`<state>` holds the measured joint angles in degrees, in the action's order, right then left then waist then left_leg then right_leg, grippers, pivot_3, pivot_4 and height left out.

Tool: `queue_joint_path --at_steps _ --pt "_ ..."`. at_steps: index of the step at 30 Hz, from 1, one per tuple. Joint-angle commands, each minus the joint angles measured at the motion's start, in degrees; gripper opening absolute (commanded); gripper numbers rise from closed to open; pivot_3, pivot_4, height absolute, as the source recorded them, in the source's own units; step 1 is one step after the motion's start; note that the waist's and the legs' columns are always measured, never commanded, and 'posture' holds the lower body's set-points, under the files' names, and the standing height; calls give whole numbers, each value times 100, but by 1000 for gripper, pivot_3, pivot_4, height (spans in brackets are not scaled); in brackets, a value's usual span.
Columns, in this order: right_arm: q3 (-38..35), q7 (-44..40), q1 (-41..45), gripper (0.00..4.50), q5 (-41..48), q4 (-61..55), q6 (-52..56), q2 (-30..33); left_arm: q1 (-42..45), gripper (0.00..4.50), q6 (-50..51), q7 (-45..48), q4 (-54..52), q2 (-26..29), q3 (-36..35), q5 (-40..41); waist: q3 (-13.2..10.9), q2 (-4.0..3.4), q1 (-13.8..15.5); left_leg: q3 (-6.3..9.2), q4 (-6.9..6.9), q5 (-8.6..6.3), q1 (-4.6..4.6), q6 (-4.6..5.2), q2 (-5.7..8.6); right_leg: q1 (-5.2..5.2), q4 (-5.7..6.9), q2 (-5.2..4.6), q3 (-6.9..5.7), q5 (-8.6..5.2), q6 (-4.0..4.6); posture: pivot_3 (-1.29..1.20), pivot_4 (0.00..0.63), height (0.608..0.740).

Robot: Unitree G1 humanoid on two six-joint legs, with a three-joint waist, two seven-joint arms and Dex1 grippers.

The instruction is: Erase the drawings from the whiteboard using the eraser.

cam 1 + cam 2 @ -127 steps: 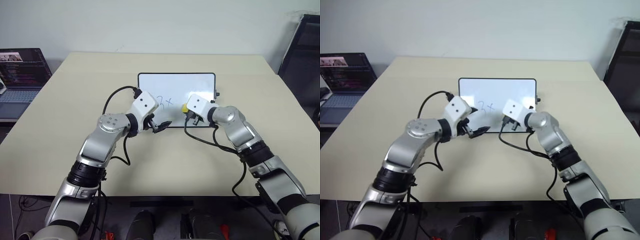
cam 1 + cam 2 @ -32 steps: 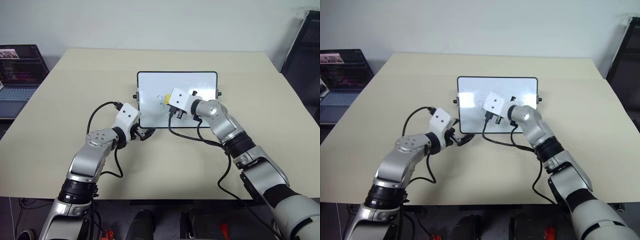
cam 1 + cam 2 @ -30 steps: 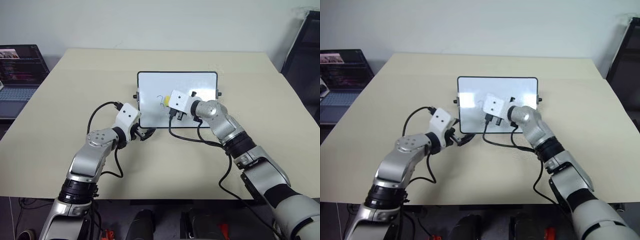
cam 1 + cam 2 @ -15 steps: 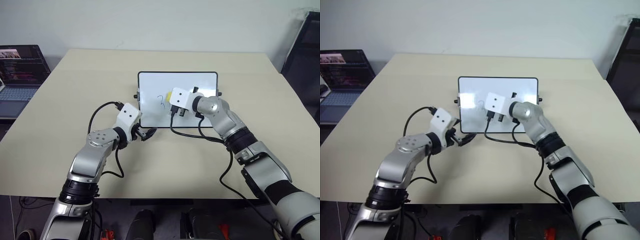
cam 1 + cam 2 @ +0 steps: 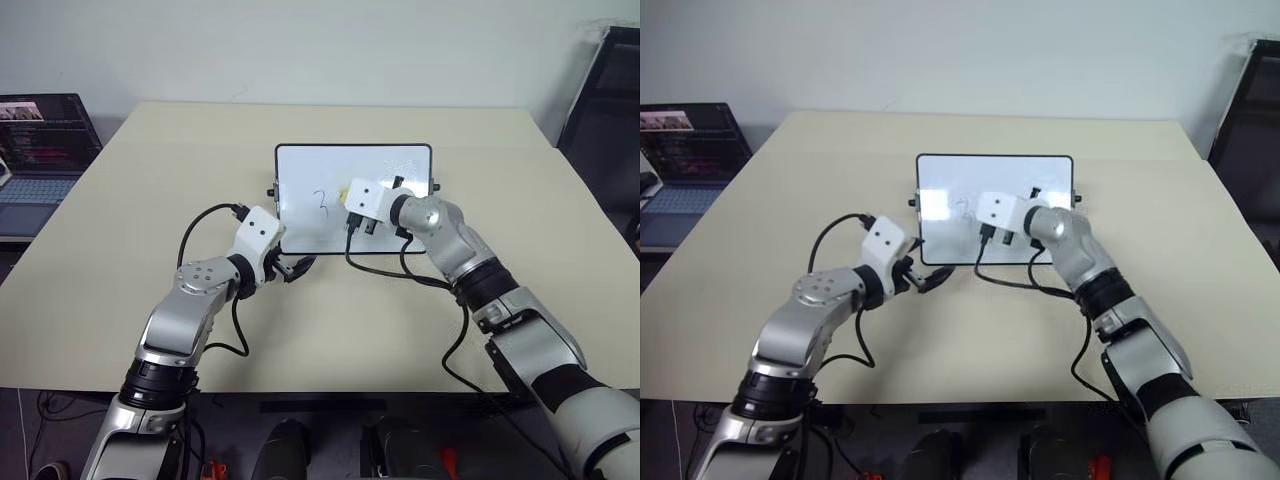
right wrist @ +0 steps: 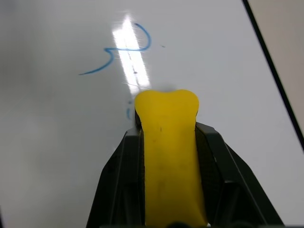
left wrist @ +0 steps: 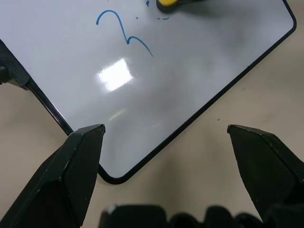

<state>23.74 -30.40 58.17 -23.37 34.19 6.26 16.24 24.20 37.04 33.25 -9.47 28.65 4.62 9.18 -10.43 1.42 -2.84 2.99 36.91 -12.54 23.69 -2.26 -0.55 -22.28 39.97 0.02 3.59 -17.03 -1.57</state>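
The whiteboard (image 5: 300, 170) lies flat at the middle of the table. One blue drawing shaped like a "3" (image 5: 322, 200) sits left of its centre, also seen as a curl (image 7: 126, 33) (image 6: 121, 52); a tiny blue speck (image 6: 128, 113) lies by the eraser's tip. My right gripper (image 6: 168, 137) is shut on the yellow eraser (image 5: 343, 190) (image 6: 168, 152), which rests on the board just right of the "3". My left gripper (image 5: 298, 268) (image 7: 165, 128) stands open at the board's near left corner, with nothing between its fingers.
The beige table (image 5: 150, 200) has free room all around the board. An open laptop (image 5: 40, 150) stands off the table's left edge. A black frame (image 5: 600, 90) stands at the far right. Black cables loop beside both wrists.
The mark right of the "3", seen in the earliest frames, is gone. Over the last second the right wrist turned slightly with the eraser. The left arm moved aside and down.
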Motion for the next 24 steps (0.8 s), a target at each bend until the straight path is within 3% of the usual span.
queue_joint_path --at_steps 1,6,13,24 --pt "-9 -218 59 1091 26 -77 -59 17 -6 4500 -107 16 -161 -14 -3 14 0 0 -6 -1 -2 0 1 0 0 -1 -2 0 1 0 0 0 150 740" --pt "199 -915 -196 1091 23 -413 -45 92 -24 4500 -93 15 -190 -19 2 21 0 0 -11 -1 -4 -1 0 1 0 0 -3 0 0 0 0 0 150 740" --pt "-77 103 244 1091 -74 41 -348 -117 27 4500 -40 15 -223 -12 3 27 0 0 -36 -1 0 0 -1 0 -1 -1 1 1 1 0 0 0 150 740" --pt "94 -123 454 1091 -73 321 -517 -416 16 4500 -53 27 -226 5 5 20 -1 -1 -39 0 -8 -1 1 0 0 -2 -6 0 1 0 0 0 150 740"
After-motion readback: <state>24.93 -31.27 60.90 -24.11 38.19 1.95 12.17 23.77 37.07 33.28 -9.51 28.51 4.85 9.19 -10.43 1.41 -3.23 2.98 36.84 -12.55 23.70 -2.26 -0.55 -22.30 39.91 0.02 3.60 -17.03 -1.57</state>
